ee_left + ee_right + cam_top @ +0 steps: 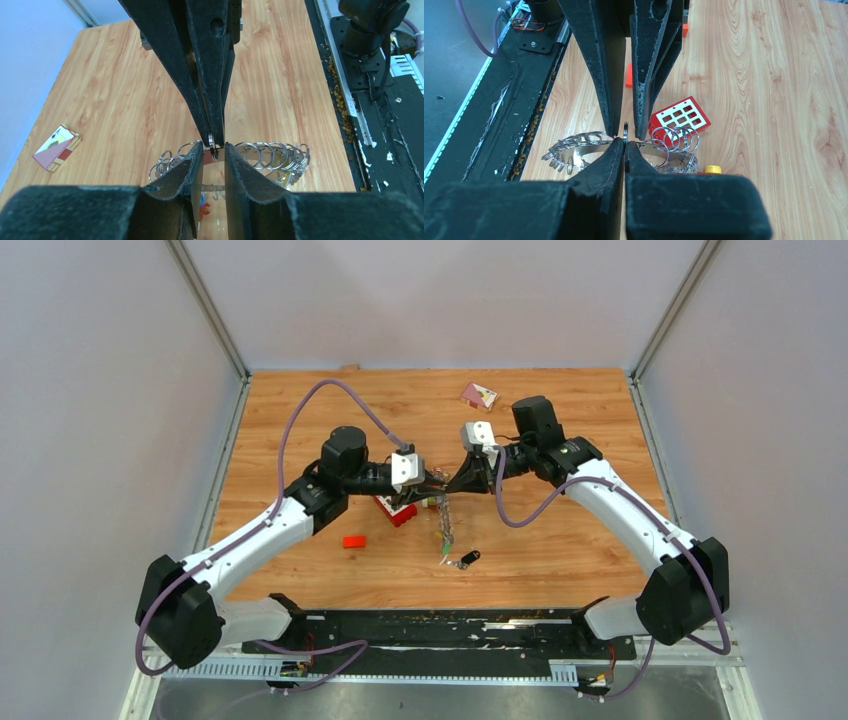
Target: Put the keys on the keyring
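Note:
The keyring (pixel 260 152), a metal band strung with many small split rings, is held up over mid-table between both arms (pixel 440 502). My right gripper (pixel 625 142) is shut on one small split ring (pixel 211 140) sitting on the band. My left gripper (pixel 214 147) faces it with its jaws a little apart, straddling that same split ring at the band; I see a gap on both sides. Split rings (pixel 444 535) dangle below the keyring. One loose key with a black head (pixel 467 559) lies on the table in front.
A red toy with a white grid (pixel 679 117) sits just under the keyring, also visible as a red toy (pixel 395 508). A small red brick (pixel 353 541) lies to its left. A card pack (pixel 478 395) rests at the back. The black base rail (pixel 440 630) runs along the near edge.

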You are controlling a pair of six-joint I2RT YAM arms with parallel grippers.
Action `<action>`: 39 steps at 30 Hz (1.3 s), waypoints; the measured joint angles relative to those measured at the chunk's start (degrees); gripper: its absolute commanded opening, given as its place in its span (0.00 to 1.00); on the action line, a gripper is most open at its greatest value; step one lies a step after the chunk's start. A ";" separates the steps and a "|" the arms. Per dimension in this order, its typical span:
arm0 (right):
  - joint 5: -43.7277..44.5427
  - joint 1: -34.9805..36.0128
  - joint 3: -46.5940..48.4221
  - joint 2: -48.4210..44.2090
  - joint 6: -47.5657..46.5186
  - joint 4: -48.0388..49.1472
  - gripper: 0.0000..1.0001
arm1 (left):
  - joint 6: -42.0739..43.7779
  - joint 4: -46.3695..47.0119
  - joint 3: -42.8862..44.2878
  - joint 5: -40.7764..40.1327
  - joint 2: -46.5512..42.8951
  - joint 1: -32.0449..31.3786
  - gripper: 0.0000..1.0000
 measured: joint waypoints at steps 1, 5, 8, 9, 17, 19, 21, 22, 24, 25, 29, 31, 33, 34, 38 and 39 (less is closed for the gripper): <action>0.09 0.02 0.00 0.00 0.00 0.00 0.00 | 0.00 0.00 0.02 -0.17 0.22 -0.07 0.27; 0.59 0.02 0.00 0.00 -0.02 0.00 0.00 | 0.04 -0.24 0.33 -0.94 1.31 -0.07 0.21; 1.40 0.00 0.00 0.02 -0.04 0.00 0.00 | 0.04 -0.79 1.03 -1.03 2.27 -0.09 0.14; 1.64 -0.04 0.00 0.00 -0.02 0.00 0.00 | 0.04 -0.83 1.16 -1.11 2.51 -0.09 0.12; 2.51 -0.02 -0.04 0.00 -0.72 -0.02 0.05 | 0.00 -1.55 1.75 -1.66 3.21 -0.07 0.00; 2.82 0.02 -0.04 0.00 -1.27 -0.17 0.12 | 0.20 -1.64 1.75 -1.84 3.21 -0.07 0.00; 3.06 0.09 -0.04 0.00 -1.92 -0.46 0.20 | 0.87 -1.66 1.75 -2.14 3.21 -0.11 0.00; 3.15 0.15 -0.04 0.00 -2.45 -0.76 0.24 | 1.49 -1.70 1.70 -2.40 3.19 -0.11 0.00; 3.61 0.26 -0.04 0.00 -3.23 -1.22 0.33 | 2.95 -1.88 1.55 -2.69 3.04 -0.11 0.00; 4.02 0.37 -0.04 0.00 -3.69 -1.64 0.38 | 3.96 -2.03 1.27 -2.82 2.80 -0.11 0.00; 5.66 0.48 -0.22 -0.46 -5.73 -3.41 0.46 | 9.29 -2.29 -0.59 -2.93 1.27 -0.09 0.00; 6.60 0.48 -0.70 -1.14 -6.56 -4.24 0.47 | 13.33 -3.28 -1.25 -2.80 0.63 0.09 0.00; 7.61 0.48 -1.25 -2.05 -7.13 -5.07 0.47 | 17.86 -5.18 -1.64 -2.58 0.17 0.42 0.00; 8.22 0.48 -1.62 -2.62 -7.39 -5.29 0.47 | 19.74 -6.10 -1.75 -2.49 0.00 0.55 0.00; 10.03 0.48 -3.17 -4.96 -7.96 -5.88 0.46 | 29.77 -12.59 -1.75 -2.49 -1.03 1.29 0.00; 10.34 0.48 -3.50 -5.38 -7.96 -5.86 0.46 | 31.36 -13.79 -1.75 -2.47 -1.27 1.44 0.00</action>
